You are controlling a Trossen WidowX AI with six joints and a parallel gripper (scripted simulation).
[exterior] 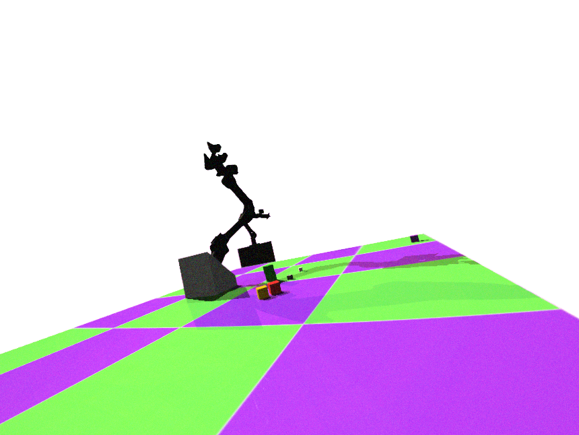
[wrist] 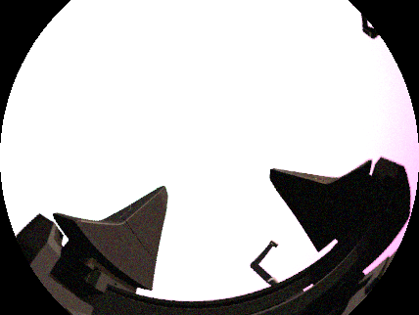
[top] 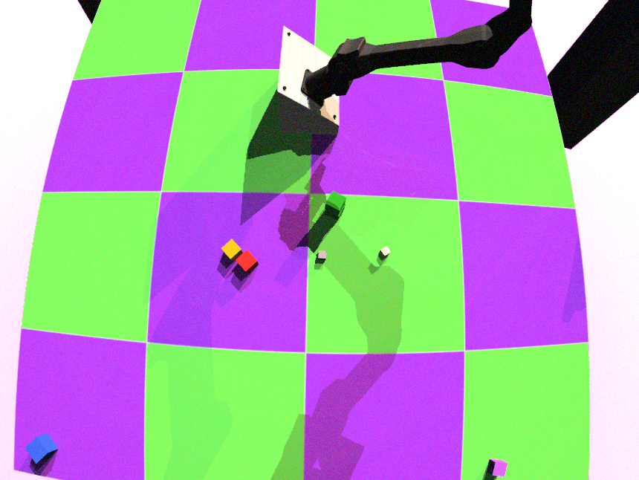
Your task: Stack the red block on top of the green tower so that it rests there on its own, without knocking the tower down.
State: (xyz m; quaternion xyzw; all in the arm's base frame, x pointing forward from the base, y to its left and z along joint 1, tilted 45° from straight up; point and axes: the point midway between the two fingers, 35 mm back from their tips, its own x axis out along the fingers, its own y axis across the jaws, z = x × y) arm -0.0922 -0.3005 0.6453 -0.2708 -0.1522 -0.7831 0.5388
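The red block (top: 247, 261) (exterior: 275, 287) lies on a purple square, its corner close to the yellow block; whether they touch is unclear. The green tower (top: 336, 200) (exterior: 269, 273) stands upright near the arm's base, to the right of the red block in the top view, with nothing on top. My gripper (exterior: 207, 149) (wrist: 220, 183) is open and empty, raised high above the table and well away from the blocks. It is outside the top view. The wrist view shows both fingers wide apart against a white background, with no block in sight.
The yellow block (top: 231, 249) (exterior: 262, 293) is beside the red one. A small grey cube (top: 322, 254) (exterior: 289, 277) and a small white cube (top: 384, 250) lie near the tower. A blue block (top: 41, 447) and a violet block (top: 498, 467) lie far off. A dark box (top: 604, 82) (exterior: 256, 254) stands behind.
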